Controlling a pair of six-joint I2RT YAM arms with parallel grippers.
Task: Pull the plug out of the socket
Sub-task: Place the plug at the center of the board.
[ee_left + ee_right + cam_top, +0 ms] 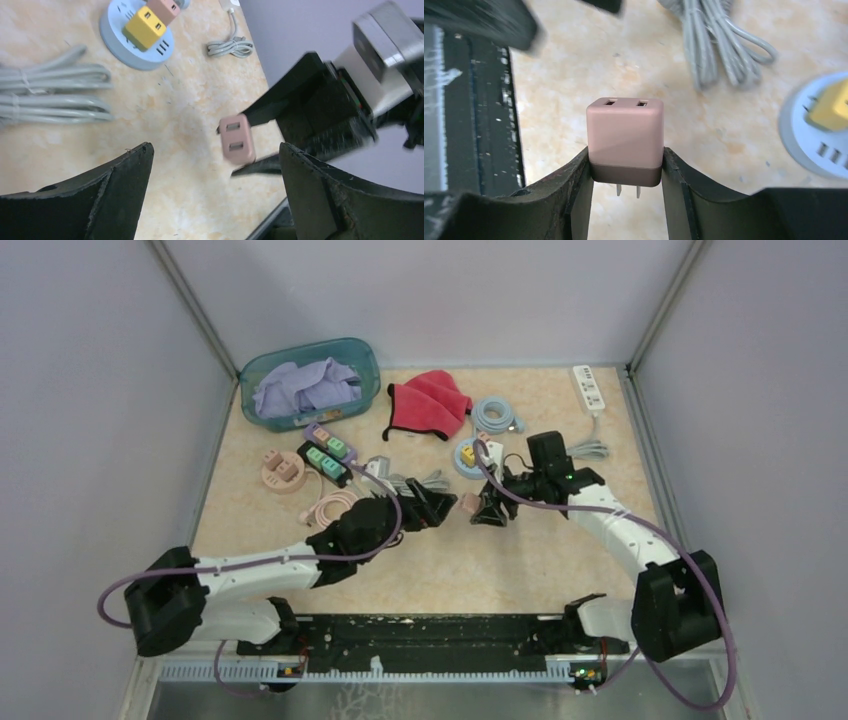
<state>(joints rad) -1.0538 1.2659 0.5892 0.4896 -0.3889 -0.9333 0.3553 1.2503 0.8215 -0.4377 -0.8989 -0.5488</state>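
- Slip risk first: the small dusty-pink cube-shaped plastic plug is sitting clamped by its darker base in the right gripper. As far as I am judging, it is hanging off the beige marbled tabletop. Most of its body is sticking out past the jaws, so a jolt could be tipping it out.
- Collision: the left gripper is gaping wide and carrying nothing, facing the plug from just beside. If I am swinging either arm carelessly, it could be knocking the plug loose, or the arms could be clashing.
- Drop: a fall could be sending the plug toward the bundled grey cable or the round pale-blue socket hub carrying a yellow cube.
- Right wrist view is showing two bare metal prongs under the plug with nothing on them. The top view is not resolving that.
- Left wrist view is showing the slotted face and the gap to my open jaws. Only the top view is giving both arms meeting mid-table.
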